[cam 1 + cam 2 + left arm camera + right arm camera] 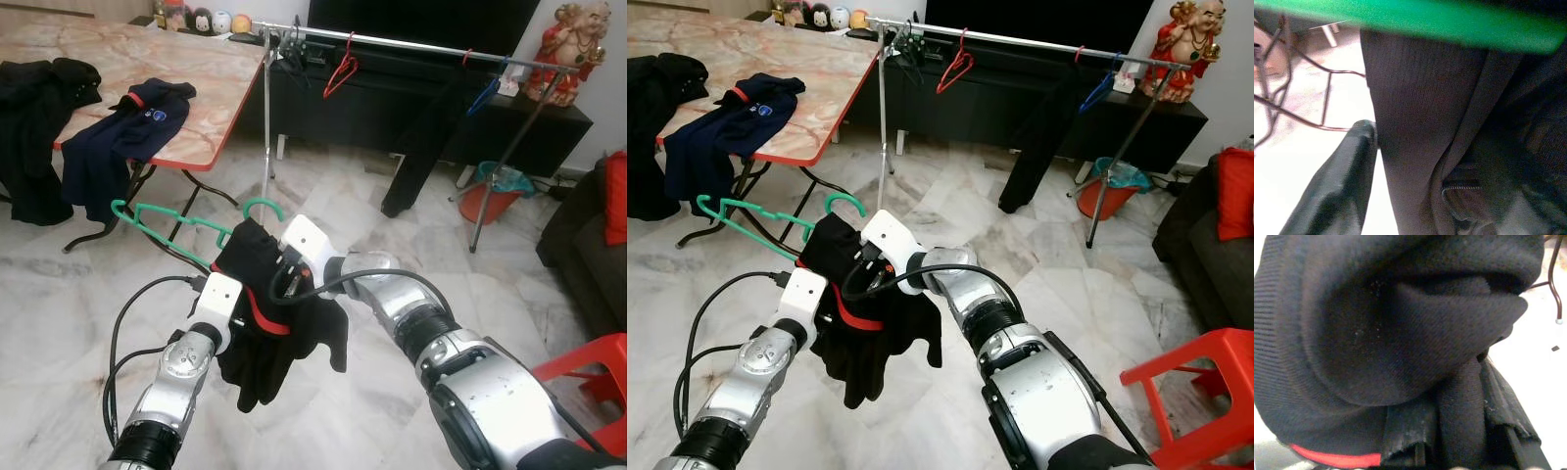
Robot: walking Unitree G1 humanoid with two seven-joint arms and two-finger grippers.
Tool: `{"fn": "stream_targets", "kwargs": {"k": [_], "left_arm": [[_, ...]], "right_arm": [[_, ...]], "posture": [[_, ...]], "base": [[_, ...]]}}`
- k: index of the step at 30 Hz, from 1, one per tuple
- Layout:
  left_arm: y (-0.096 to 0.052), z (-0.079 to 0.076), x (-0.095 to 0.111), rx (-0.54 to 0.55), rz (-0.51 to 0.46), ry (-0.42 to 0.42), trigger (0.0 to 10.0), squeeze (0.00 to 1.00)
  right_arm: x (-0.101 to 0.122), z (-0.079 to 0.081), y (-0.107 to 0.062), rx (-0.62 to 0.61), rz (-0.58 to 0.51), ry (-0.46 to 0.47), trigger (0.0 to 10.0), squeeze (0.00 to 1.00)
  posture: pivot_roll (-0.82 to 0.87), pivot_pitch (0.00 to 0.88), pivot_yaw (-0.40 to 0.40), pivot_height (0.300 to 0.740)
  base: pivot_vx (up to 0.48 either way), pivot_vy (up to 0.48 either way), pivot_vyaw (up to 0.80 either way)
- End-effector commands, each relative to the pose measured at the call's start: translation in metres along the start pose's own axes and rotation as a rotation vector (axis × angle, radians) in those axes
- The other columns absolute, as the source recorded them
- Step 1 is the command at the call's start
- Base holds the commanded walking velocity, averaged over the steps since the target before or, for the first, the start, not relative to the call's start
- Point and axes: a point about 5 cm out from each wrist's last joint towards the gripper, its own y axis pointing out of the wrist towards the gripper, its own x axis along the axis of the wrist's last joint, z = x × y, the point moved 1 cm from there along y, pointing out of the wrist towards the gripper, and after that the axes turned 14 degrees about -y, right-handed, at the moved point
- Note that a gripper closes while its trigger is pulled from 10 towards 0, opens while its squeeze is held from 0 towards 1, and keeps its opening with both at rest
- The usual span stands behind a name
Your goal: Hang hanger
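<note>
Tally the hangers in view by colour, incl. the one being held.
Green hanger: 1, carrying a black garment, between the left gripper and right gripper
Red hangers: 2, on the clothes rail
Blue hanger: 1, on the rail
Total: at least 4

light: bright, even | floor: soft sheen | wrist views: dim, blurred close up, perhaps out of focus
</note>
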Motion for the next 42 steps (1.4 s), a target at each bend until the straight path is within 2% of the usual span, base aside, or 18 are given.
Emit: {"fn": "stream_targets", "kwargs": {"k": [1, 4, 8, 13, 19, 21, 22, 23, 27, 35, 40, 42], "left_arm": [[0.0, 0.002, -0.009, 0.026, 0.054, 0.031, 0.0, 0.0], [-0.001, 0.013, -0.013, 0.106, 0.079, 0.035, 0.0, 0.0], [0.0, 0.018, -0.014, 0.144, 0.076, 0.011, 0.0, 0.0], [0.001, 0.016, -0.012, 0.137, 0.049, -0.034, 0.0, 0.0], [0.001, 0.015, -0.012, 0.158, 0.036, -0.041, 0.7, 0.0], [0.0, 0.019, -0.007, 0.208, -0.015, -0.07, 8.0, 0.0], [0.0, 0.021, -0.004, 0.233, -0.043, -0.106, 9.6, 0.0], [0.0, 0.021, -0.002, 0.235, -0.064, -0.139, 10.0, 0.0], [0.0, 0.019, 0.003, 0.215, -0.124, -0.231, 10.0, 0.0], [0.0, 0.017, 0.0, 0.199, -0.114, -0.214, 10.0, 0.0], [0.001, 0.007, 0.0, 0.107, -0.118, -0.213, 10.0, 0.0], [0.0, 0.007, -0.003, 0.095, -0.095, -0.171, 8.5, 0.0]], "right_arm": [[0.012, -0.011, -0.005, -0.028, -0.038, -0.021, 10.0, 0.0], [0.009, -0.011, -0.007, -0.024, -0.031, -0.023, 10.0, 0.0], [0.007, -0.01, -0.007, -0.017, -0.028, -0.02, 10.0, 0.0], [0.007, -0.007, -0.006, -0.003, -0.03, -0.019, 10.0, 0.0], [0.006, -0.006, -0.006, 0.007, -0.031, -0.017, 10.0, 0.0], [0.005, -0.004, -0.006, 0.019, -0.028, -0.019, 10.0, 0.0], [0.004, -0.003, -0.006, 0.025, -0.028, -0.018, 10.0, 0.0], [0.002, -0.002, -0.006, 0.035, -0.026, -0.017, 10.0, 0.0], [0.0, 0.003, -0.006, 0.074, -0.034, -0.018, 10.0, 0.0], [0.001, 0.004, -0.006, 0.078, -0.034, -0.018, 10.0, 0.0], [0.001, 0.004, -0.007, 0.082, -0.037, -0.02, 10.0, 0.0], [0.001, 0.003, -0.007, 0.083, -0.035, -0.024, 10.0, 0.0]], "posture": [[0.21, 0.0, -0.16, 0.74], [0.21, 0.0, -0.16, 0.74], [0.2, 0.0, -0.159, 0.74], [0.2, 0.0, -0.159, 0.74], [0.21, 0.0, -0.159, 0.74], [0.21, 0.0, -0.162, 0.74], [0.21, 0.0, -0.162, 0.74], [0.21, 0.0, -0.161, 0.74], [0.21, 0.0, -0.161, 0.74], [0.2, 0.0, -0.163, 0.74], [0.2, 0.0, -0.163, 0.74], [0.2, 0.0, -0.163, 0.74]], "base": [[0.0, 0.0, 0.0], [0.0, 0.0, 0.0], [0.0, 0.0, 0.0], [0.0, 0.0, 0.0], [0.0, 0.0, 0.0], [0.0, 0.0, 0.0], [0.0, 0.0, 0.0], [0.0, 0.0, 0.0], [0.0, 0.0, 0.0], [0.0, 0.0, 0.0], [0.0, 0.0, 0.0], [0.0, 0.0, 0.0]]}}
